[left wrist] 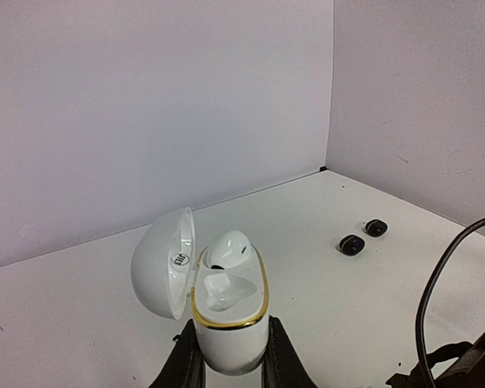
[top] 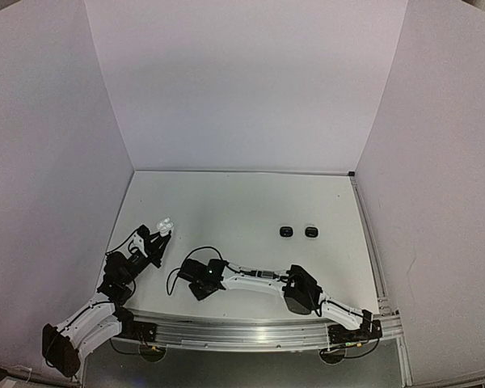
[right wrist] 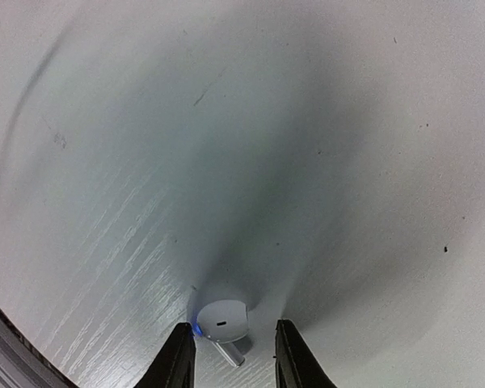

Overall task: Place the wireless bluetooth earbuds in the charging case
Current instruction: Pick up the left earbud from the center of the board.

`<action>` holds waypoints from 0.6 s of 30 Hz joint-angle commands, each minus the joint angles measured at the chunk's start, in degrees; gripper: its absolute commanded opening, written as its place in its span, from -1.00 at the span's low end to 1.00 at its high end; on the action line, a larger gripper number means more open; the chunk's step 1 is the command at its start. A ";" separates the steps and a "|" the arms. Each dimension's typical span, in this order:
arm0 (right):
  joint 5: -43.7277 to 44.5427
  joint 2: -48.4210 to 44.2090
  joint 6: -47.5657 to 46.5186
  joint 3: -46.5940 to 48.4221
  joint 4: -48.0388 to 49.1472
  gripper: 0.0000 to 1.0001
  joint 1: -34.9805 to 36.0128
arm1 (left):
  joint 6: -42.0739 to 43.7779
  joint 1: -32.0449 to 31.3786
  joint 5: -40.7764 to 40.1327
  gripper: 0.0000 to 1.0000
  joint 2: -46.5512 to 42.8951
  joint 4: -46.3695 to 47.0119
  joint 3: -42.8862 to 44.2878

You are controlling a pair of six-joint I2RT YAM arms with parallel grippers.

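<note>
My left gripper [left wrist: 226,360] is shut on a white charging case [left wrist: 228,311] with a gold rim and holds it upright with the lid open. One white earbud [left wrist: 228,248] sits in the far slot and the near slot is empty. In the top view the left gripper [top: 156,237] and the case [top: 165,225] are at the table's left. My right gripper [right wrist: 236,356] is open, pointing down, with a second white earbud [right wrist: 221,321] lying on the table between its fingers, close to the left one. In the top view the right gripper [top: 196,280] hides that earbud.
Two small black rounded pieces [top: 285,232] [top: 311,232], which look like closed cases, lie side by side right of centre; both also show in the left wrist view [left wrist: 352,243] [left wrist: 376,227]. White walls enclose the table on three sides. The right arm [top: 267,279] stretches across the near edge.
</note>
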 commanded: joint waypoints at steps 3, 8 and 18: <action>-3.20 2.62 -3.41 4.84 -3.08 -0.37 -0.64 | 0.55 -0.17 0.90 -1.00 0.14 -0.19 2.94; -3.19 3.42 -3.50 4.87 -3.02 -0.51 -0.98 | 0.50 -0.17 0.81 -1.00 0.17 -0.01 2.94; -2.92 5.33 -3.11 6.35 -3.06 -0.68 -1.33 | 0.50 -0.17 0.89 -1.00 0.11 -0.01 2.86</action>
